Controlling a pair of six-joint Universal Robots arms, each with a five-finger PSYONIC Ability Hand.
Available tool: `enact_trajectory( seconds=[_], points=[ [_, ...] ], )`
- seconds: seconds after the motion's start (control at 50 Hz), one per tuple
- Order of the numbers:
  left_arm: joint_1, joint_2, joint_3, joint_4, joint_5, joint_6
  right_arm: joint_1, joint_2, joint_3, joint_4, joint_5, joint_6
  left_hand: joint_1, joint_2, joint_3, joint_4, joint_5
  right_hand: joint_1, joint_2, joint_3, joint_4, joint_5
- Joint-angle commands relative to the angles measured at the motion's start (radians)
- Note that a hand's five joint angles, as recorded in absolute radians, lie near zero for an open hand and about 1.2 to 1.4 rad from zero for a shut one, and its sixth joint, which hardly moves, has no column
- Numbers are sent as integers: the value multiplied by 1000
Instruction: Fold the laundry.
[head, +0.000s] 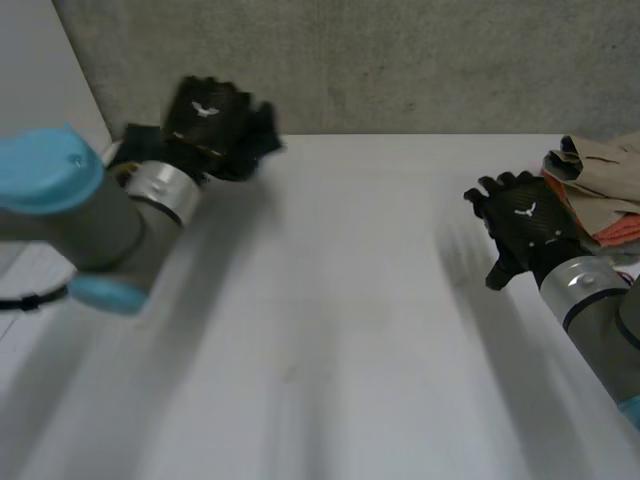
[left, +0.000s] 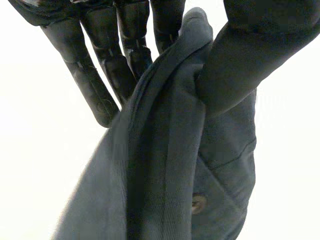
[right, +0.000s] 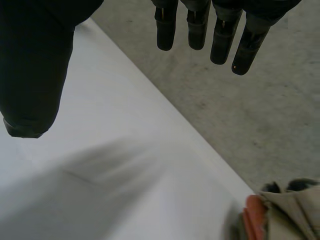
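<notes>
Plainly, a dark grey garment (left: 170, 165) is clamped by the left robot hand (head: 212, 122); in the left wrist view the cloth is pinched between the thumb (left: 240, 65) and the fingers (left: 90, 85), and it hangs bunched in long folds below the palm; a small round button (left: 198, 203) is seen beside a seam low in the hanging cloth. In the head view that robot hand is held up over the far left part of the white worktop (head: 340, 330), at the end of the grey left arm (head: 100, 220); the right robot hand (head: 522, 222) is seen over the right side of the worktop, its fingers (right: 220, 40) straight and set apart from its thumb (right: 35, 75), with nothing held between them; a pile of beige and orange clothes (head: 598, 185) lies at the far right edge of the worktop, just beside the right robot hand; a grey concrete wall (head: 400, 60) is seen behind the worktop.
</notes>
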Motion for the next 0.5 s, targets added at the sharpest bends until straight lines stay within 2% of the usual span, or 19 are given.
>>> enact_trajectory(
  seconds=[0.02,0.04,0.06,0.08,0.12,0.14,0.26,0.36,0.5],
  points=[
    [-341,61,-167,-41,4,-190,2,-4,-46,0,40,2,315,202,205,199,259,-28,-47,-32,-57,-64],
    [-370,55,-165,-44,-1,-191,2,-4,-49,0,40,2,106,-7,-4,-10,50,-28,-47,-32,-57,-64],
    [-393,46,-161,-48,-7,-190,2,-4,-52,0,40,2,-268,-381,-378,-384,-324,-28,-47,-32,-57,-64],
    [-424,22,-148,-55,-22,-188,2,-4,-54,0,40,3,-906,-1020,-1017,-1023,-963,-28,-47,-32,-57,-64],
    [-436,8,-130,-58,-41,-190,4,-4,-57,0,40,3,-829,-943,-940,-946,-886,-28,-47,-32,-57,-64],
    [-436,4,-122,-61,-50,-190,4,-4,-57,0,40,3,-906,-1020,-1017,-1023,-963,-28,-47,-32,-57,-64],
    [-409,41,-95,-92,-82,-187,4,-4,-57,9,31,5,-906,-1020,-1017,-1023,-963,-28,-47,-32,-57,-64],
    [-245,113,-134,-190,-107,-182,13,-6,-64,102,28,-1,-900,-1013,-1010,-1016,-956,-28,-47,-32,-57,-64],
    [-157,164,-214,-373,-160,-181,51,-24,-113,392,28,3,-824,-937,-934,-940,-880,-28,-47,-32,-57,-64]
  ],
)
